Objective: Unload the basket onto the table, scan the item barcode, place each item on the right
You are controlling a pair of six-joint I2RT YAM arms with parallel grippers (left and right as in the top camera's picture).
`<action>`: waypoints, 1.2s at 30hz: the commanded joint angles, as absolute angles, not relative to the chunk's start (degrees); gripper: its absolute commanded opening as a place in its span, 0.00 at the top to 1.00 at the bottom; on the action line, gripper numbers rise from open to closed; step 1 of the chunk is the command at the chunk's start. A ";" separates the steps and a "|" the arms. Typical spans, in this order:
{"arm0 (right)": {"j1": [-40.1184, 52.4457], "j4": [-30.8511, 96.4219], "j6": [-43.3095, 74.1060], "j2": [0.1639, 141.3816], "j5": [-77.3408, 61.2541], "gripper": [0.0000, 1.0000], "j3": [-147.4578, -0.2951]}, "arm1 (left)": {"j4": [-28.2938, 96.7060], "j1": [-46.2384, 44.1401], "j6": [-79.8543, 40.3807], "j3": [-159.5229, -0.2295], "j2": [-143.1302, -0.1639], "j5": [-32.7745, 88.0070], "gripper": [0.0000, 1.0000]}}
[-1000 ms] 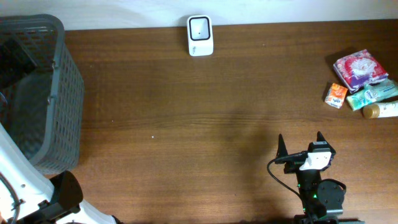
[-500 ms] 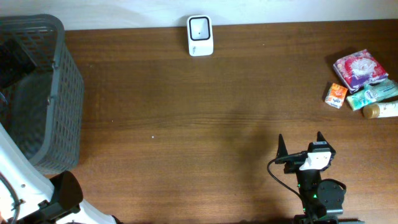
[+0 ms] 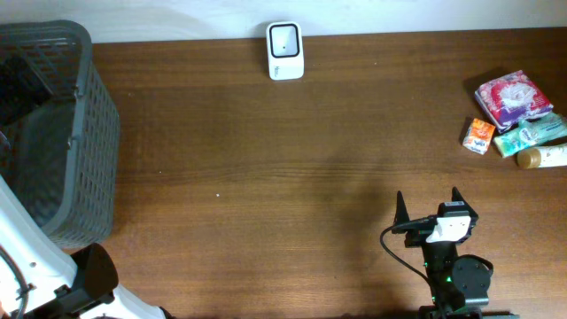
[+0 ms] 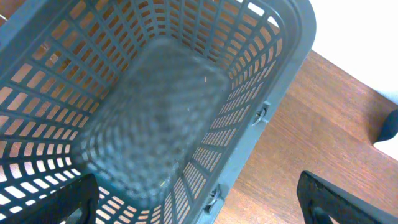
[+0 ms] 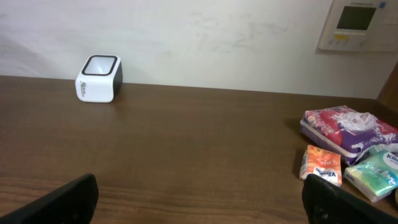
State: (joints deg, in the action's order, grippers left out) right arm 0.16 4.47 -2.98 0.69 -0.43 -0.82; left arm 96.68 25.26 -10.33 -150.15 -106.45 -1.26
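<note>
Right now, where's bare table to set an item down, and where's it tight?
Widest bare patch: the middle of the table, bordered by the basket on the left, the scanner at the back and the right gripper in front. Also free: the back strip between scanner and packs. Crowded: the far-right edge, where packs and a bottle cluster.

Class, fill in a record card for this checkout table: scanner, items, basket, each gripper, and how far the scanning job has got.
scanner: white scanner upright at the far edge of the table, by the wall
items: pink-purple pack, orange packet, green pack and bottle, clustered at the right edge
basket: grey basket at the left end, no item visible inside
left gripper: open, holding nothing, above the basket
right gripper: open, holding nothing, near the front edge, apart from the items
progress: no item picked up yet
</note>
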 commanded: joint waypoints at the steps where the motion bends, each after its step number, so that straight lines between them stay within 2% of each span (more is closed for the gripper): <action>1: 0.51 4.60 -2.57 0.19 0.10 0.02 -0.32 | 96.71 25.41 -10.66 -150.04 -106.52 -1.04 0.01; 36: 0.27 4.67 0.27 0.19 0.49 0.02 -0.32 | 96.71 25.41 -10.66 -150.04 -106.52 -1.04 0.01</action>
State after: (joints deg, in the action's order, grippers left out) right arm 0.16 4.49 -0.14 0.69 0.01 -0.82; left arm 96.68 25.26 -10.33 -150.15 -106.45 -1.26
